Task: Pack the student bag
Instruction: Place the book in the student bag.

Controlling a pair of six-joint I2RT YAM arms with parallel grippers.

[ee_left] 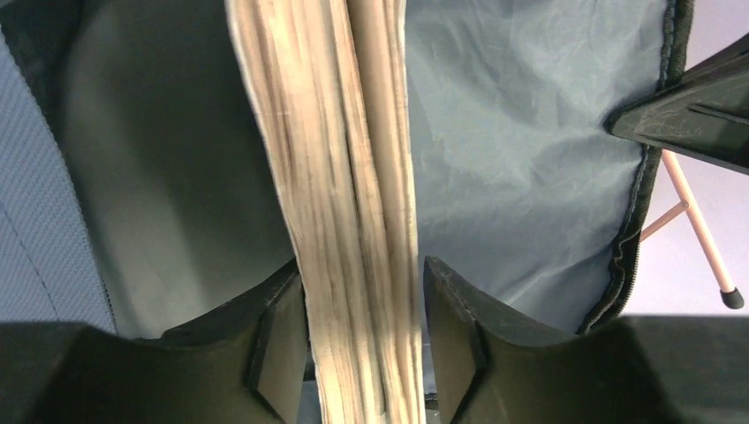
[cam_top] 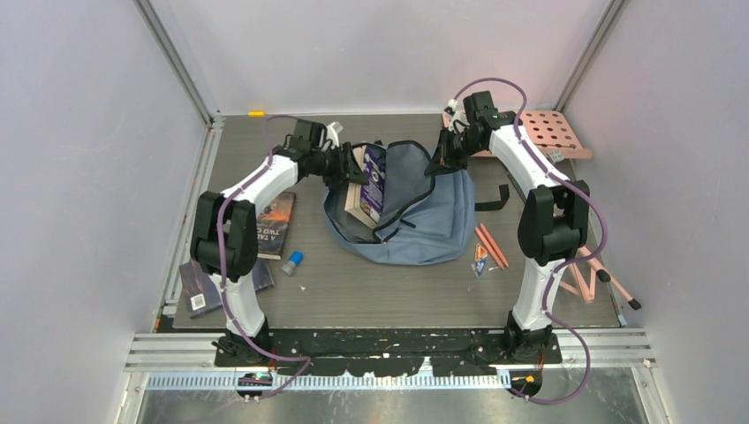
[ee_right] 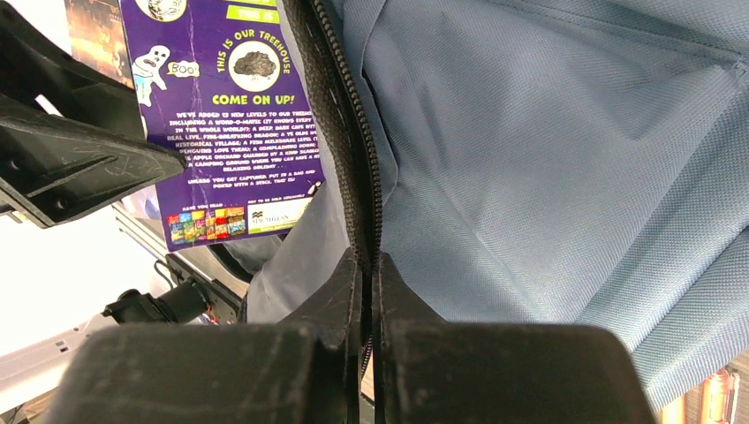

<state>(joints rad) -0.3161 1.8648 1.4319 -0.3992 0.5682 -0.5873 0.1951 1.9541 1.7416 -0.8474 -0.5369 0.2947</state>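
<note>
**A:** Pale walls, a dark table (cam_top: 397, 300). Where do you stand?

**B:** My left claw (ee_left: 362, 265) straddles a book (ee_left: 344, 159), its page edges facing my camera. One jaw touches it. At the other I see a thin dark line, so I cannot tell whether I am gripping or only bracketing it. Beyond the pages is grey lining, so the book stands in the mouth of the bag (cam_top: 433, 212). The bag lies mid-table, towards the far side, with its mouth to the left.

**A:** And the other claw?

**B:** My right claw (ee_right: 369, 265) is pressed together on the zip edge (ee_right: 340, 115) at the far right of the mouth. I judge that pinch is what makes the opening gape.

**A:** Which step is this?

**B:** Loading this book, I would say. It is partly in, and more books (cam_top: 276, 225) lie near-left on the table.

**A:** And next?

**B:** The left jaws must clear the book and back out leftward without snagging the rim. The right pinch should hold until the book settles inside. Then I go to the near-left pile.
</note>
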